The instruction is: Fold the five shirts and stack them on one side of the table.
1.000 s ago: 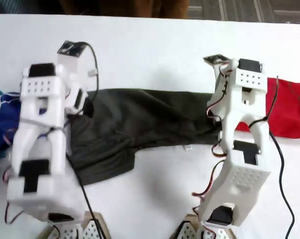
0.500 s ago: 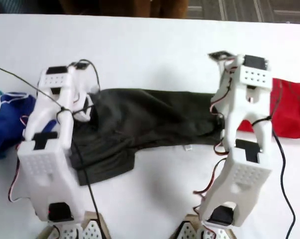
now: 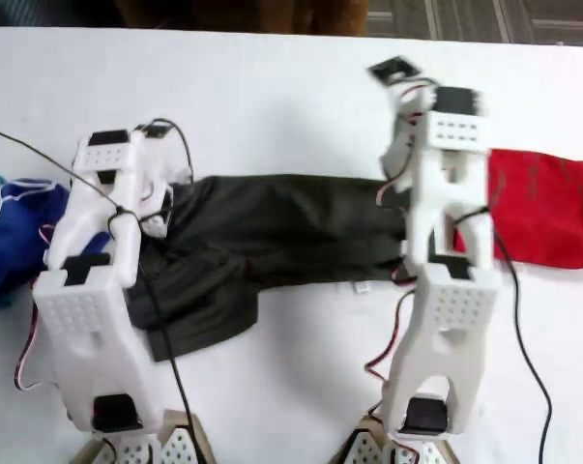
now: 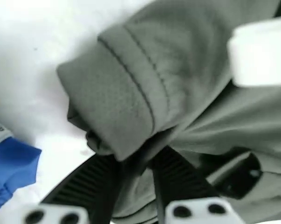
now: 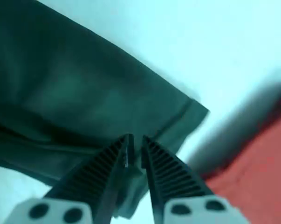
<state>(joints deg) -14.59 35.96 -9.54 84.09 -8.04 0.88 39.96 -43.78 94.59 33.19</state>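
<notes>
High view: white table carrying at least four shirts, a teal one showing from under the blue. The dark shirt, olive-grey and crumpled, lies as a long band across the middle of the table, with a rumpled lobe bulging toward the arm bases at its left end. The blue shirt is bunched at the table's left edge, and the red shirt lies flat at the right edge, just beside the dark shirt's right end. The left arm stands over the dark shirt's left end and the right arm over its right end. Left wrist view: the left gripper has its black ribbed fingers clamped on a gathered fold of the dark shirt. A sleeve cuff with a double-stitched hem curls over just beyond the fingertips. A corner of the blue shirt lies on the table, close to the cuff but apart from it. Right wrist view: the right gripper has its fingers pinched almost together on the edge of the dark shirt, near a hemmed corner that lies flat on the table. The red shirt lies just past that corner, separated from it by a strip of table.
</notes>
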